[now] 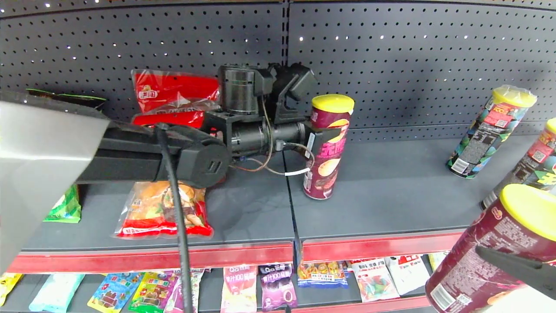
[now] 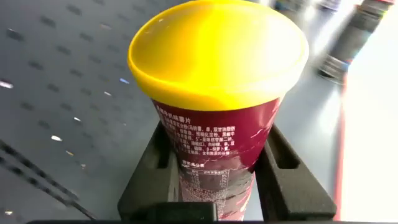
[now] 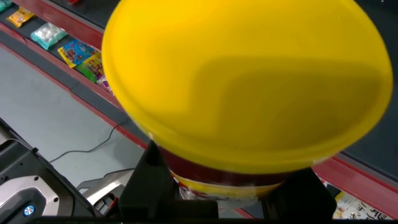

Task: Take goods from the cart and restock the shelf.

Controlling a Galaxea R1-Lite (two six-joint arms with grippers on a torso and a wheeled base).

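Altogether four cans (image 1: 491, 126), left tool (image 2: 217, 155) clamping centre can (image 1: 326, 152), right tool (image 3: 224, 186) clamping near can (image 1: 491, 256)

Two maroon chip cans (image 1: 328, 148) (image 1: 491, 256), two dark patterned cans (image 1: 491, 130) (image 1: 523, 167), four snack bags (image 1: 173, 98) (image 1: 147, 215) (image 1: 65, 206) (image 1: 65, 96) — perhaps ten small packets (image 1: 278, 284) below.

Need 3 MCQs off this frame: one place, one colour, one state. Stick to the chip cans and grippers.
1. Where is the maroon cylindrical chip can in the left gripper? A) upper grey shelf, by its middle seam B) lower shelf C) shelf's far right end
2. Its plastic lid is: A) red B) yellow C) black
3. The right gripper is: A) open, empty B) shut on a snack bag C) shut on a second maroon can
Key: 1A, it stands beside the seam; 2B, yellow in head and left wrist views; 3C, the gripper clamps that can's sides.
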